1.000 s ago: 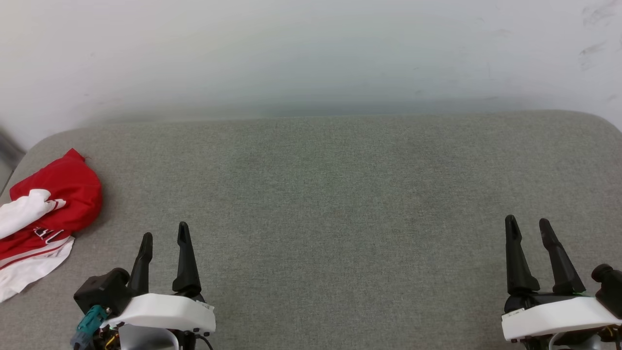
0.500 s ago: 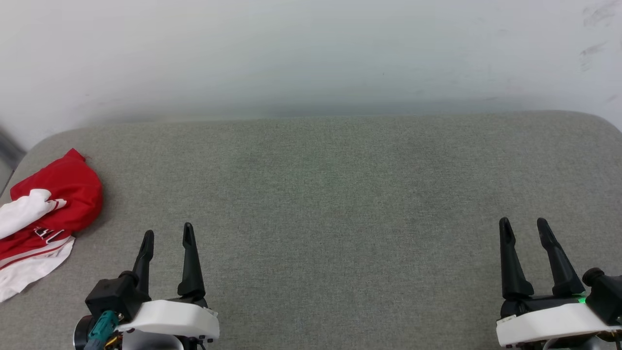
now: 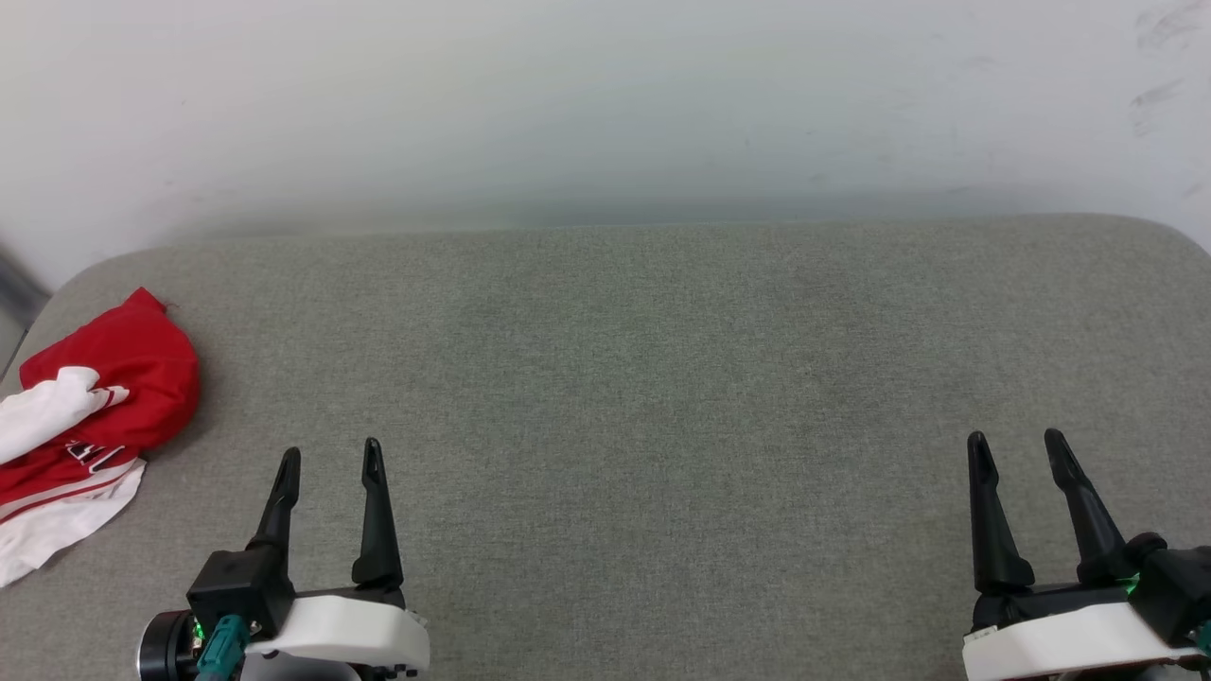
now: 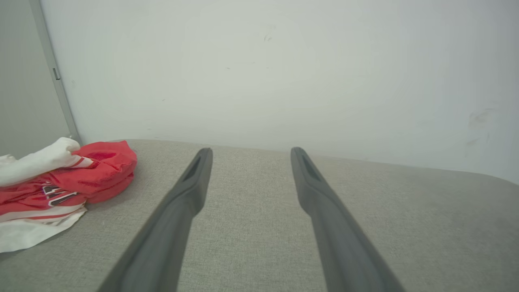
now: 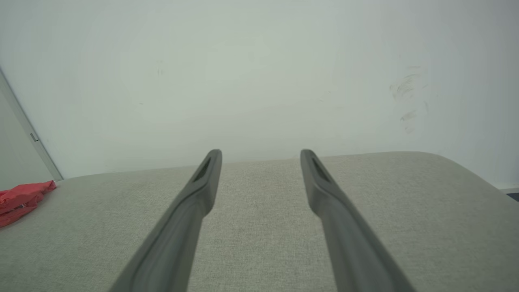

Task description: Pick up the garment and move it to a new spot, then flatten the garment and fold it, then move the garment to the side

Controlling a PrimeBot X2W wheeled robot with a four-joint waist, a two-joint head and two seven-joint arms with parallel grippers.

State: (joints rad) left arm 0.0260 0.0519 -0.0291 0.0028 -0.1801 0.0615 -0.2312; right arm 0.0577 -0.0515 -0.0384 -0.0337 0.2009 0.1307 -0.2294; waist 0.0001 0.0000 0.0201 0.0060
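The garment [image 3: 95, 397] lies bunched at the far left edge of the grey worktop [image 3: 643, 378], a white sleeve [image 3: 52, 409] thrown over its red body and part of it cut off by the head view's left border. Because it sits so close to the rounded edge, a sideways nudge in place of a clean pinch could push it over the side. The heap is also several layers deep. A grip that catches the sleeve alone would likely lift that part and drag the rest, while a grip through too many folds would bring it up twisted and make flattening harder. The left tool [image 3: 331, 450] hovers near the garment but apart from it, to its right, fingers spread and holding nothing. Coming down too steeply, it could dig into the soft cover and catch on it rather than slide under cloth. The right tool [image 3: 1015, 437] is well apart at the far right, likewise released and empty, so it probably cannot steady the first lift.
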